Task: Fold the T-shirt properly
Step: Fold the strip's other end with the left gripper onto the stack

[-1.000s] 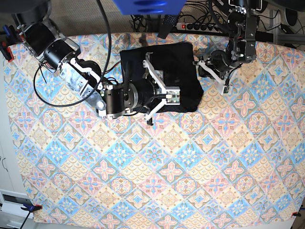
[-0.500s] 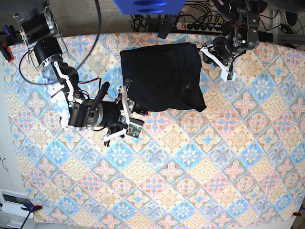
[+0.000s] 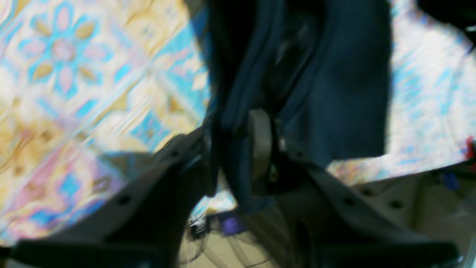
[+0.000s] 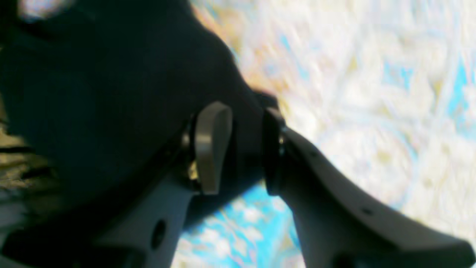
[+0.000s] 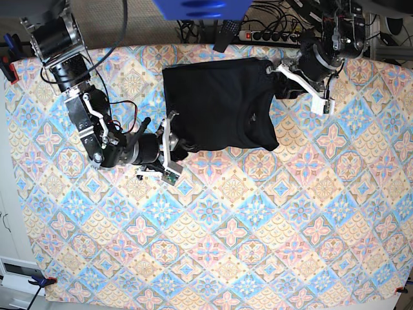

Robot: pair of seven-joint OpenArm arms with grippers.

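The T-shirt (image 5: 219, 103) is spread on the patterned surface (image 5: 258, 226). At its near-left corner, the right tool (image 4: 238, 149) is part open at the cloth. At its far-right corner, cloth is clamped in the left tool (image 3: 238, 149).

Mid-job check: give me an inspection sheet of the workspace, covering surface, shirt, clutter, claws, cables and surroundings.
Surface: patterned tablecloth in pink, blue and yellow, lying flat.
Job's things: black T-shirt folded into a rough rectangle at the far middle of the cloth.
Clutter: nothing seen on the cloth besides the shirt.
Grippers: left claw closed on the shirt's edge at its far corner; right claw part open at the shirt's near corner. Both wrist views are blurred.
Cables: black cable loops over the right arm; power strip and cords behind the table.
Surroundings: blue object at the top edge; clamp at the near corner.
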